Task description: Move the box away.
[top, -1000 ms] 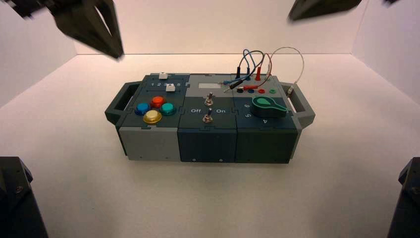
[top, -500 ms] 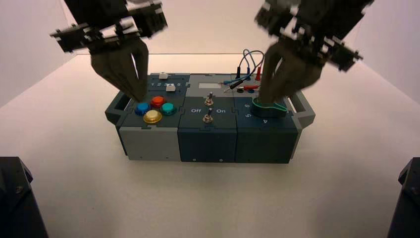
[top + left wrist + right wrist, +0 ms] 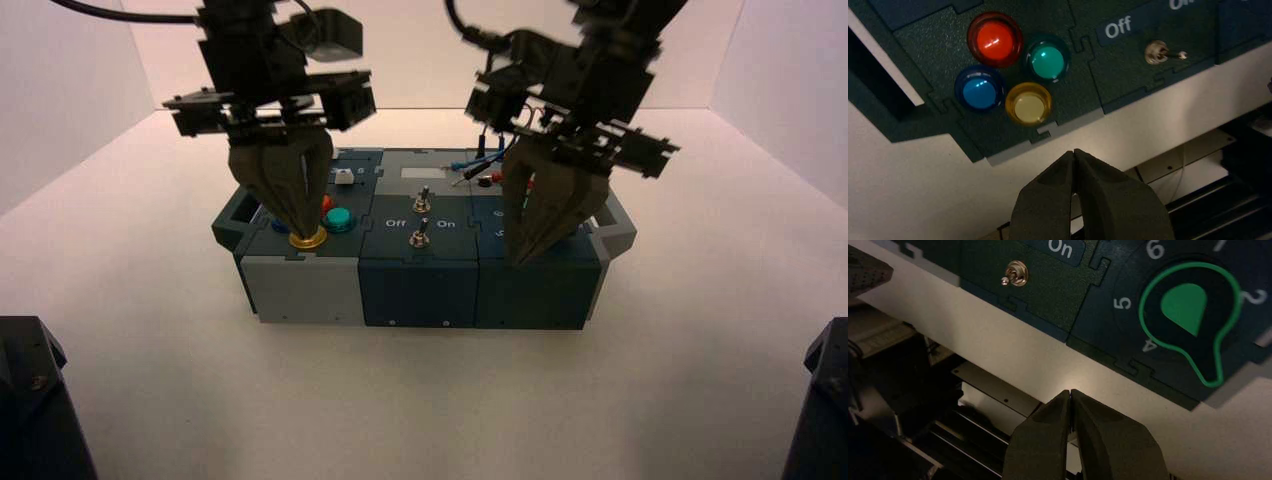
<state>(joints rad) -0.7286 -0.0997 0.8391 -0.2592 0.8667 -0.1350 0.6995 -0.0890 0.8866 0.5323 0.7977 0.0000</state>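
Left pincer (image 3: 297,228) and right pincer (image 3: 528,252) closed, mid-frame over box (image 3: 420,270); box looked rigid, bulky; push front wall.

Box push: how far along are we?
Done: both grippers are shut and lowered at the near side of the box, the left gripper by the yellow button, the right gripper near the green knob. In hand: lining up against the front edge; contact isn't clear. Left: the whole push away.
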